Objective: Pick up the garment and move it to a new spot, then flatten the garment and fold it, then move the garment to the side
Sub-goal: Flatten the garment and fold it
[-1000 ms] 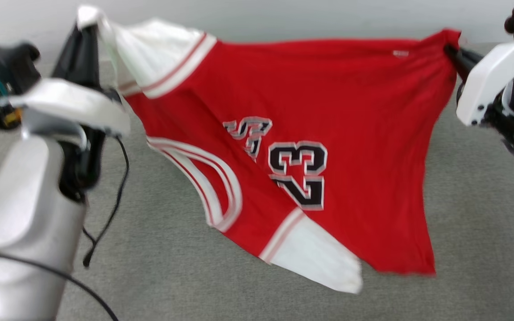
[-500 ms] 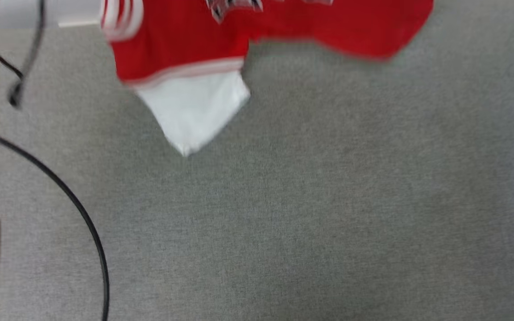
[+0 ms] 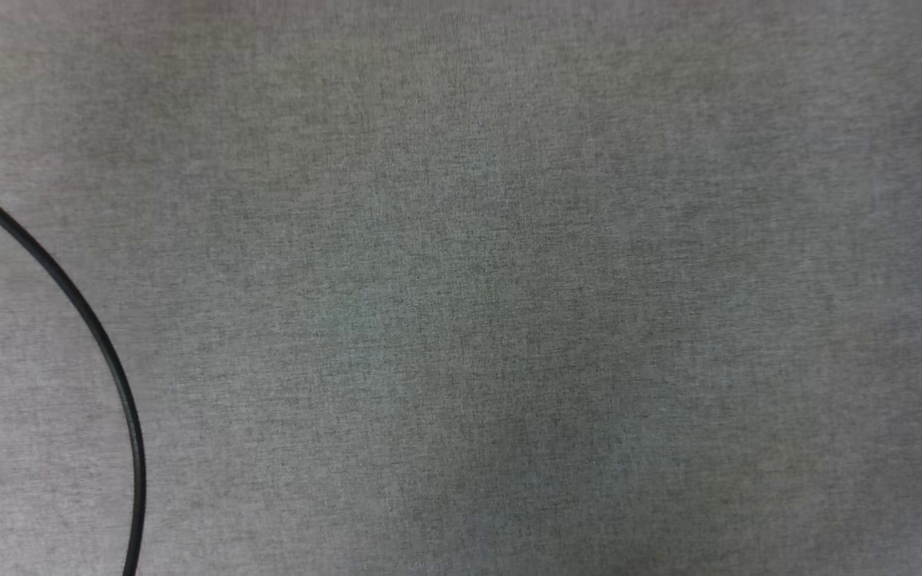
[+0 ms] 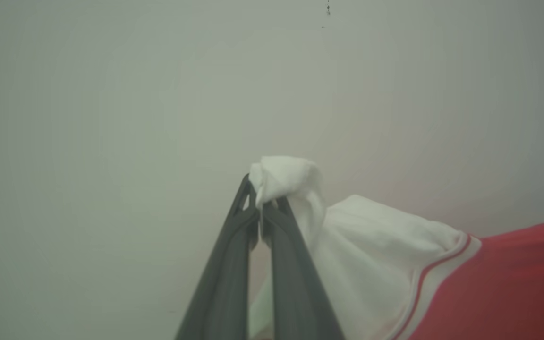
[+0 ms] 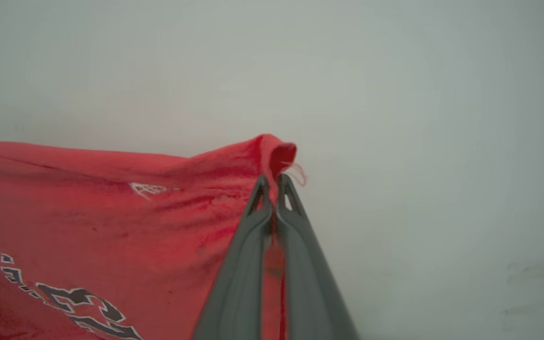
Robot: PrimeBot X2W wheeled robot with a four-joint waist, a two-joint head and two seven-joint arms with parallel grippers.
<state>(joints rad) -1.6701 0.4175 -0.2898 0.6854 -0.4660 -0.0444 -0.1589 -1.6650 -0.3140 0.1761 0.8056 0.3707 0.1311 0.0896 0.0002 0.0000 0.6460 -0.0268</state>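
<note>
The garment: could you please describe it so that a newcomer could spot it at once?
Against the pale backdrop, the left gripper pinches a white sleeve and the right gripper a red corner. That cloth is the garment: red, with black white-edged lettering.

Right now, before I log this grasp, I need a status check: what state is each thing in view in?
garment: held up, pinched at two ends, one by each gripper.
left gripper: shut on the garment's white sleeve tip.
right gripper: shut on the garment's red corner.
cable: slack, curving down the head view's left.
</note>
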